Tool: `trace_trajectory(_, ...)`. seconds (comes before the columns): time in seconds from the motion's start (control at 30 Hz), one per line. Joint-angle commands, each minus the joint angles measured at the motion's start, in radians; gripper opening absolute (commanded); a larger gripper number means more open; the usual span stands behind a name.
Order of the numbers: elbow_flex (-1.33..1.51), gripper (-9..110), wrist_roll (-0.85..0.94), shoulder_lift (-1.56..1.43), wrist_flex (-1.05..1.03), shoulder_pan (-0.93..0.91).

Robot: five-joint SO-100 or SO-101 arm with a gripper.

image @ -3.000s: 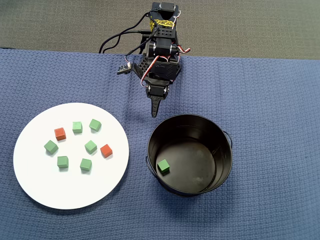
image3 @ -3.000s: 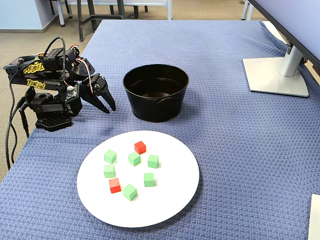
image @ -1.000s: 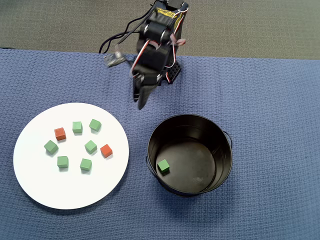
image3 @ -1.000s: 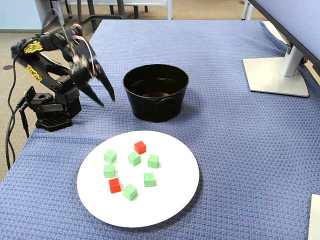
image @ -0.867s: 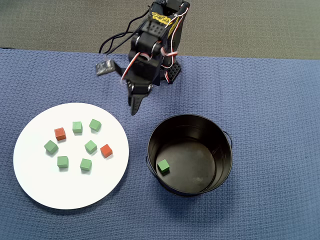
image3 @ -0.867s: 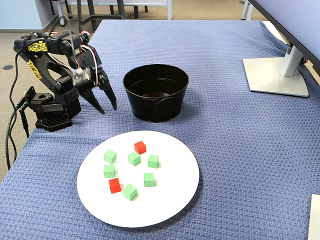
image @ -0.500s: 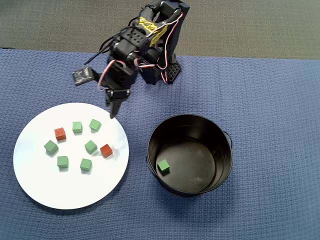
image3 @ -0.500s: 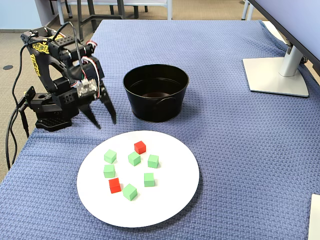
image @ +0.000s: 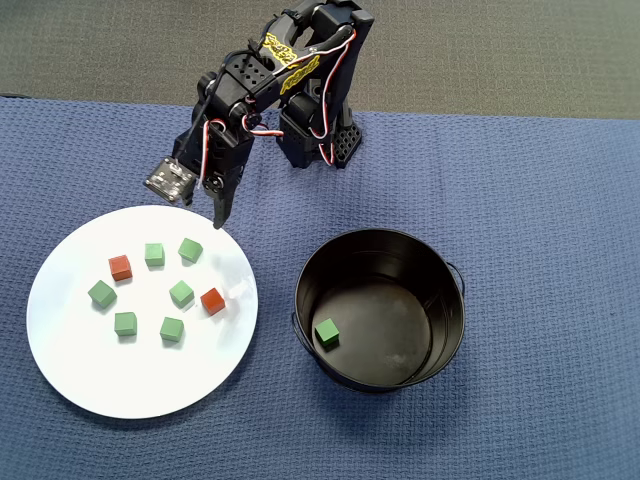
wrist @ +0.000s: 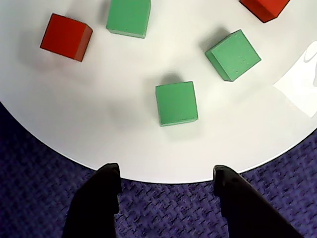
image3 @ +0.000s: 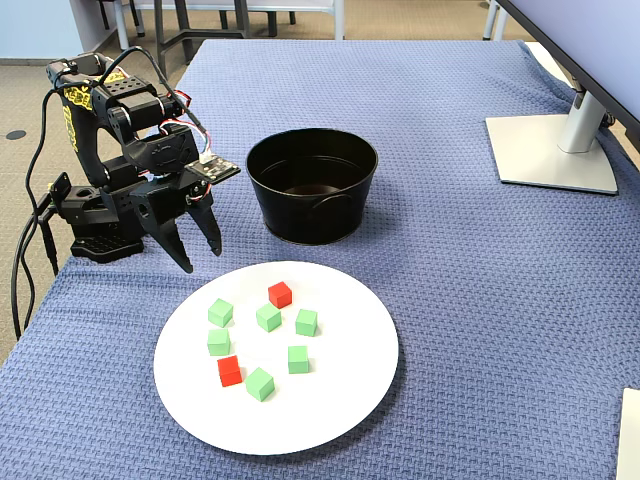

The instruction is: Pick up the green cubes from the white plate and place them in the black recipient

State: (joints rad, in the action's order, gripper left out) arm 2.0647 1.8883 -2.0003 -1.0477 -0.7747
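Your black two-finger gripper (image3: 200, 256) hangs over the blue woven cloth (image: 540, 200) just outside the rim of the large flat white round plate (image: 90, 380), on the plate's side nearest the arm base. Jaws spread, nothing between them; in the wrist view both dark fingertips (wrist: 109, 181) sit over the cloth at the plate's edge, apart from every cube.

Six small matte green cubes (image: 181, 293) lie on the plate in the overhead view, loosely clustered in the half toward the arm, none touching. Two red-orange cubes (image: 211, 301) of the same size sit among them, one toward the plate's left in the overhead view, one toward its right. The green cube closest to the gripper (wrist: 176, 103) lies just inside the rim, centred between the fingertips in the wrist view.

The round glossy black metal bucket (image: 445, 290) stands on the cloth just beside the plate, to its right in the overhead view. One green cube (image: 326, 333) rests on its flat bottom, close to the wall facing the plate.
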Motion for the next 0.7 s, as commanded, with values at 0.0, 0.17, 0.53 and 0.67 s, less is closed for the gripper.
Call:
trace_trajectory(0.0, -0.067, 16, 0.055, 0.025, 0.087, 0.012)
trace_trajectory(0.17, -0.017, 16, 0.109, 0.092, 0.247, -0.031)
trace_trajectory(0.53, 0.031, 17, 0.106, 0.193, 0.35, -0.048)
trace_trajectory(0.67, 0.032, 16, 0.1, 0.218, 0.37, -0.048)
